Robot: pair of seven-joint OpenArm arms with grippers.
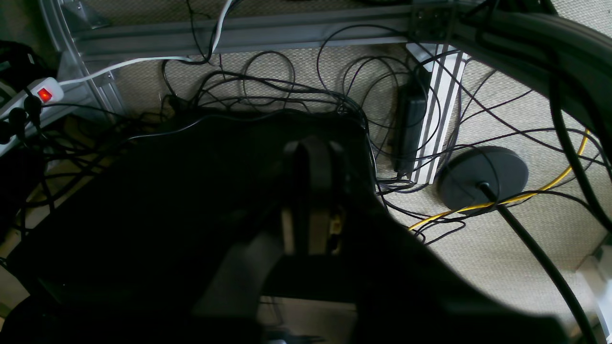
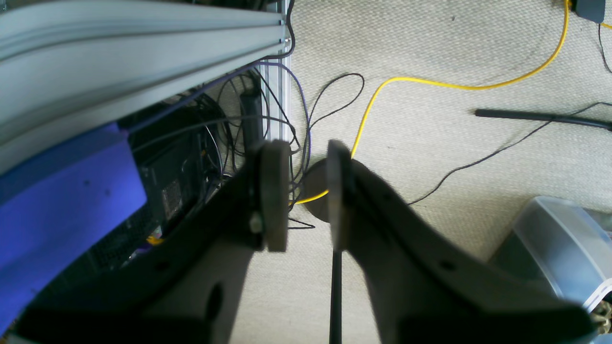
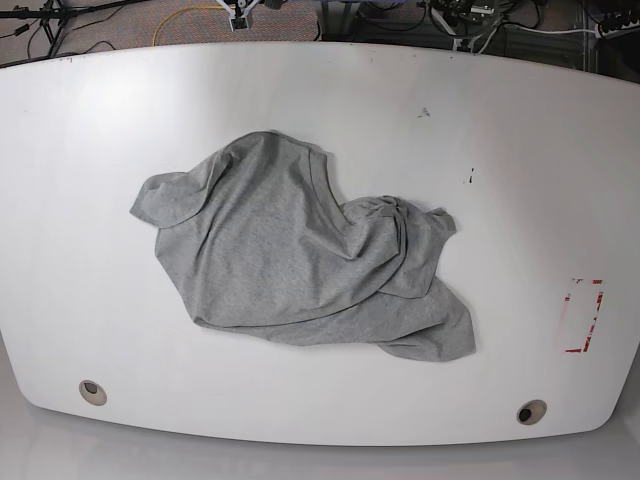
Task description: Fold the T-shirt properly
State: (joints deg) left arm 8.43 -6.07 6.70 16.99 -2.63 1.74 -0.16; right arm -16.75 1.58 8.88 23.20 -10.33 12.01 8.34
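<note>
The T-shirt [image 3: 300,262] lies crumpled in a loose heap near the middle of the white table [image 3: 500,160], spreading from a bunched sleeve at the left to a trailing corner at the lower right. It is grey all over; any lettering is folded under or facing down, so none of it can be read. The collar shows only as a curved ridge near the top of the heap, and the right half is rumpled over itself, so the shape there is hard to follow.

The ends of both arms show at the top edge of the base view. At the table's right edge there is a small red outlined mark [image 3: 583,316].

Going by the wrist cameras, both grippers hang off the table, above carpeted floor [image 2: 454,43] strewn with cables, well apart from the shirt. The right gripper [image 2: 308,196] has its two pads parted by a narrow gap, with nothing between them; a yellow cable [image 2: 430,83] and a dark round base on the floor show through the gap. A blue surface at the left of that view is blurred and cut off.

The left gripper [image 1: 313,191] sits in deep shadow; its fingers look pressed together, holding nothing. Most of that view's lower half is too dark to make out. A power strip with a red lit switch [image 1: 44,94] sits at the far left.
</note>
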